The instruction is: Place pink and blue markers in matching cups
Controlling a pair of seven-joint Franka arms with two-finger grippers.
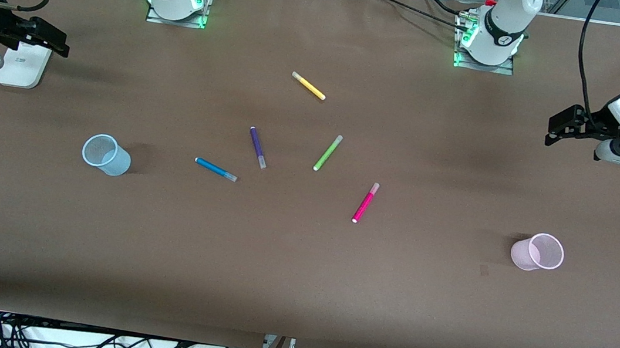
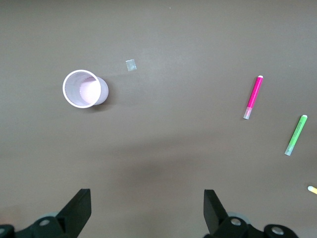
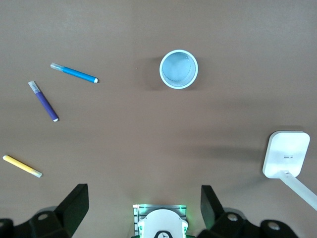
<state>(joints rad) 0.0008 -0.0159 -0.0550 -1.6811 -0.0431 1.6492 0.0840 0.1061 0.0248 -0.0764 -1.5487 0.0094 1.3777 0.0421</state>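
Brown paper covers the table [image 1: 295, 290], where a slim magenta-pink marker [image 1: 365, 203] and a bright blue marker [image 1: 216, 169] lie flat among purple [image 1: 257, 147], lime green [image 1: 328, 152] and yellow [image 1: 308, 86] pens. Upright, the translucent light blue cup [image 1: 106, 154] stands toward the right arm's end and the pale pink cup [image 1: 538, 252] toward the left arm's. Both the left gripper [image 2: 147, 210] and right gripper [image 3: 143, 206] hover at their ends, fingers apart and empty.

Translucent plastic cups [image 1: 106, 154], matt table [image 1: 297, 279]

purple marker [image 1: 257, 147] beside blue marker [image 1: 216, 169]
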